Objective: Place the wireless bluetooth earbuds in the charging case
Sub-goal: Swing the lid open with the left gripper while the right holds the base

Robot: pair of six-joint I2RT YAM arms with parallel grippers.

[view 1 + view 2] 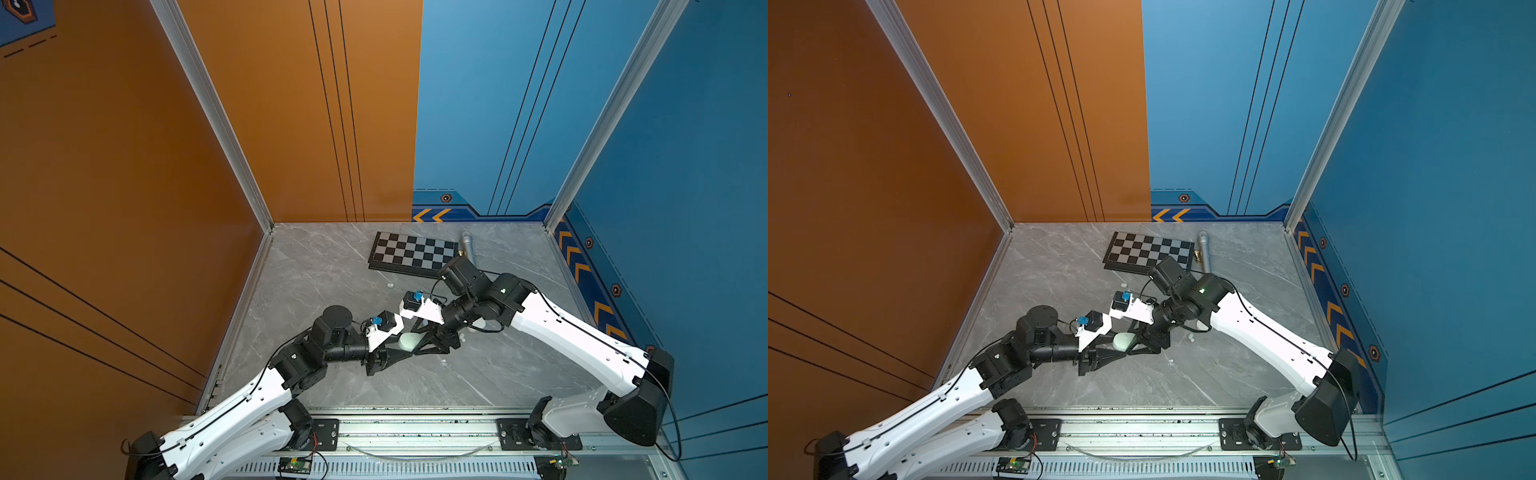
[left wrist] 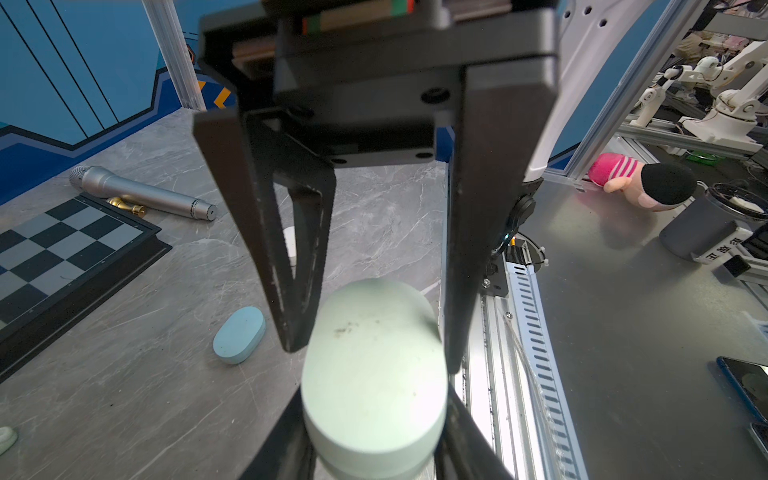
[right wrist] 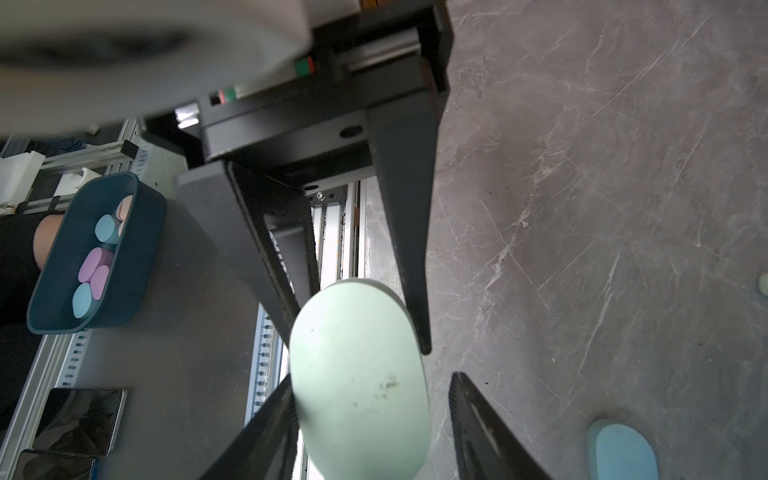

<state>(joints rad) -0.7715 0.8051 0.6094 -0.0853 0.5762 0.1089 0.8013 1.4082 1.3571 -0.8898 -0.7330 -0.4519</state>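
A mint green charging case [image 1: 408, 343] [image 1: 1122, 341] hangs above the table between both grippers, lid closed. My left gripper [image 2: 374, 399] [image 1: 392, 352] is shut on it, with both fingers pressed to its sides. My right gripper [image 3: 372, 378] [image 1: 422, 344] is open around the other end: one finger touches the case and the other stands apart with a clear gap. Small earbuds lie loose on the table: a white one [image 1: 390, 285], a pair [image 1: 461, 338] beside the right arm, and a mint one [image 2: 6, 438] [image 3: 764, 284].
A light blue case [image 2: 240, 334] [image 3: 621, 451] lies on the marble table. A chessboard [image 1: 411, 251], a silver microphone [image 1: 467, 249] and a gold chess piece [image 2: 124, 204] sit at the back. Beyond the front rail stands a dark bin [image 3: 137, 266] of cases.
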